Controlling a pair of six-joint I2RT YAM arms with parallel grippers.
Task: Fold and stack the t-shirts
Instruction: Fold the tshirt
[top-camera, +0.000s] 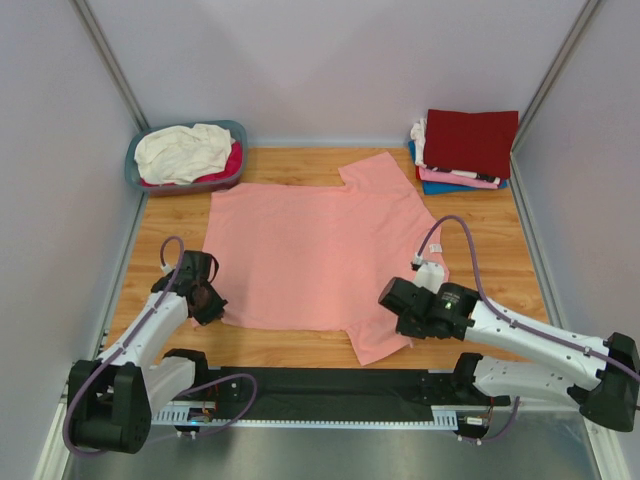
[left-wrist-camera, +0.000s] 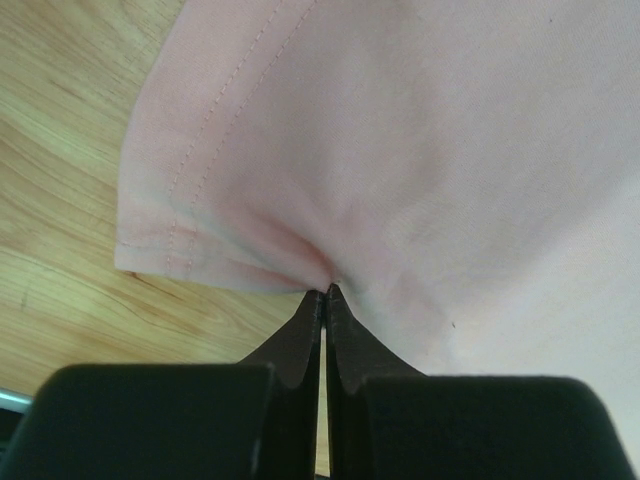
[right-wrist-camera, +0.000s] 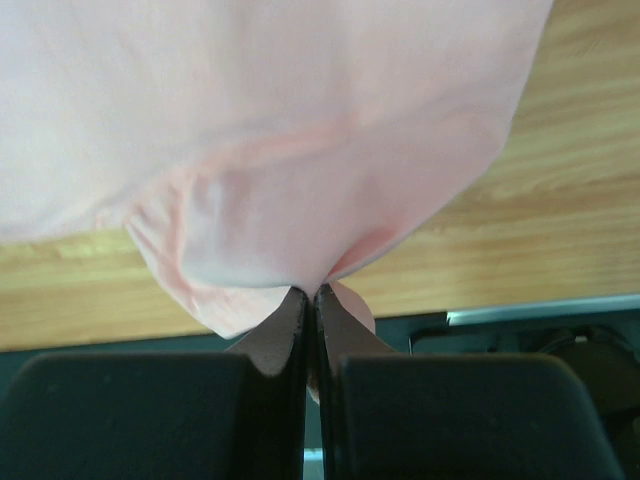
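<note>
The salmon-pink t-shirt (top-camera: 310, 255) lies spread flat across the middle of the wooden table, one sleeve at the back and one at the near edge. My left gripper (top-camera: 208, 300) is shut on its near left hem corner (left-wrist-camera: 250, 250). My right gripper (top-camera: 400, 310) is shut on the cloth (right-wrist-camera: 300, 230) by the near sleeve. Folded t-shirts, dark red (top-camera: 470, 140) on top of pink, white and blue ones, are stacked at the back right. A cream-white t-shirt (top-camera: 185, 150) and a magenta one (top-camera: 232, 163) lie in the basket.
The blue-grey plastic basket (top-camera: 135, 170) stands at the back left corner. Grey walls enclose the table on three sides. A black rail (top-camera: 330, 385) runs along the near edge between the arm bases. Bare wood shows to the right of the shirt (top-camera: 490, 240).
</note>
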